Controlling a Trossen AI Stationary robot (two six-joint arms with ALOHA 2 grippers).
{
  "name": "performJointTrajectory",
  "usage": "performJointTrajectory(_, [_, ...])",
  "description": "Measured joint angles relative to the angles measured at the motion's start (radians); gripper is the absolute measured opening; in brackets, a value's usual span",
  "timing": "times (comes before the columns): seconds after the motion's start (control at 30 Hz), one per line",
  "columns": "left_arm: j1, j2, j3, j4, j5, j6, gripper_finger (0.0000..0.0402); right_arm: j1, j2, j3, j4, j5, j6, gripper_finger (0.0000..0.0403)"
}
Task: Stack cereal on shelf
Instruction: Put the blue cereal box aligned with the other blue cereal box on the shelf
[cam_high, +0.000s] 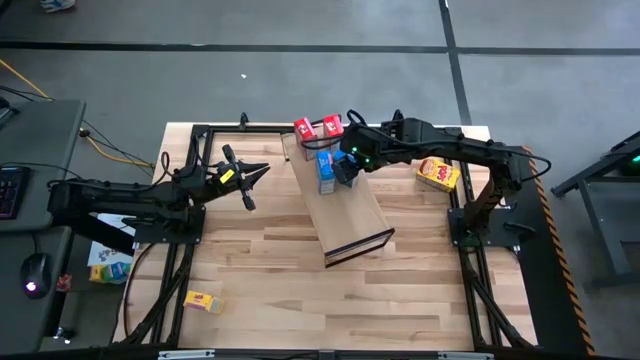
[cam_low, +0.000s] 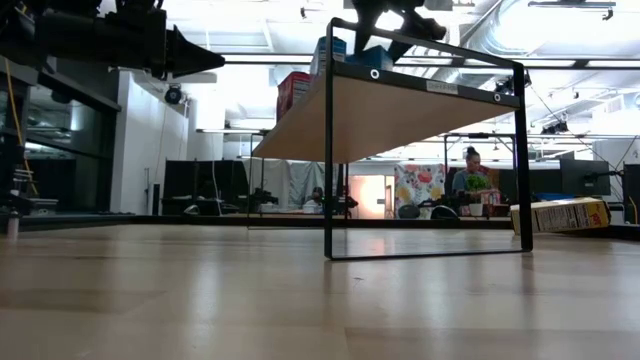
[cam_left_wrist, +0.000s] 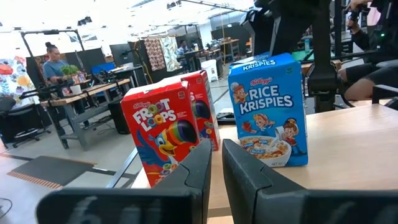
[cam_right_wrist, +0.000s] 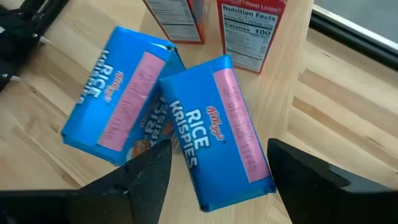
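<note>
Right gripper (cam_right_wrist: 214, 171) open above second Rice Krispies box (cam_right_wrist: 217, 127), mid-frame on shelf (cam_high: 350, 215): release step. Left gripper (cam_high: 252, 175) closed, waits left. Next: fetch yellow box (cam_high: 438, 174).

Can't read the print on the little yellow box (cam_high: 203, 300) near the table's front left corner, too small. Second red box (cam_left_wrist: 202, 109) mostly hidden behind the Froot Loops one (cam_left_wrist: 163, 135). Both red boxes (cam_right_wrist: 252, 28) cut off at the frame edge from the right wrist.
</note>
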Motion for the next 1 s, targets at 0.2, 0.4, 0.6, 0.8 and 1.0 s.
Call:
performJointTrajectory(0.2, [0.000, 0.000, 0.000, 0.000, 0.000, 0.000, 0.0033, 0.000, -0.003, 0.052, -0.024, 0.004, -0.041, 0.0257])
performJointTrajectory(0.4, [0.000, 0.000, 0.000, -0.017, 0.000, -0.016, 0.0033, 0.008, -0.005, 0.144, -0.151, 0.037, -0.074, 0.0257])
performJointTrajectory(0.6, [0.000, 0.000, 0.000, -0.024, 0.000, -0.016, 0.0033, 0.042, -0.010, 0.199, -0.340, 0.222, -0.052, 0.0247])
performJointTrajectory(0.8, [0.000, 0.000, 0.000, -0.027, 0.000, -0.017, 0.0033, 0.058, -0.033, 0.125, -0.339, 0.287, -0.055, 0.0178])
performJointTrajectory(1.0, [-0.001, 0.000, 0.000, -0.040, 0.000, -0.018, 0.0033, 0.070, -0.108, -0.137, -0.334, 0.335, -0.055, 0.0034])
